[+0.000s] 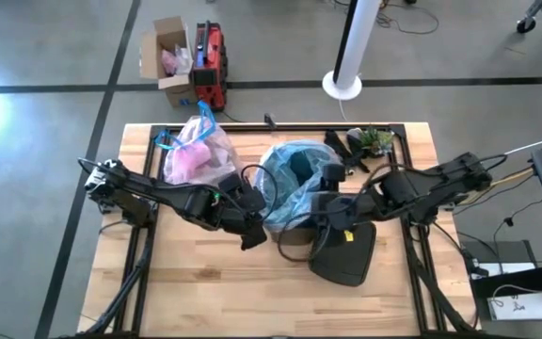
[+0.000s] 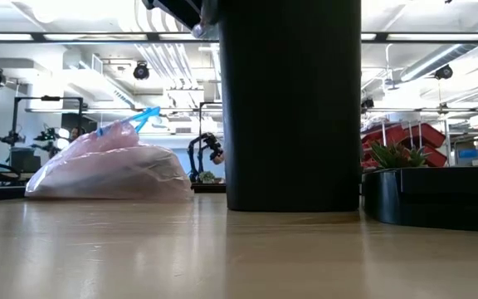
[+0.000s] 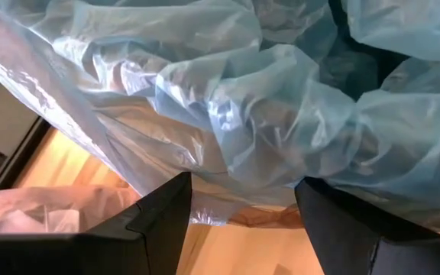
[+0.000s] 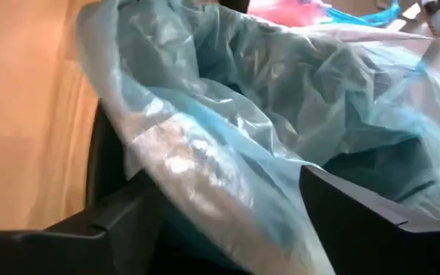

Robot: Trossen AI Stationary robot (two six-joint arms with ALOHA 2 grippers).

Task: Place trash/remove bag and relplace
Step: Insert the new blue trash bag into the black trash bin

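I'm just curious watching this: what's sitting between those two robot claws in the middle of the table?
In the high view, the crinkly light blue bag draped over the black bin lies between the left gripper and the right gripper. Both wrist views show its folds right before open fingers.

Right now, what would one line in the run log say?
stage: fitting blue bag on bin | left gripper: open at bag | right gripper: open at bag | pink bag: aside, full

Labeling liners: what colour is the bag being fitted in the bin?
Translucent light blue bag; left wrist view shows it best.

Grey concrete floor surrounds the wooden table; ceiling strip lights glow.
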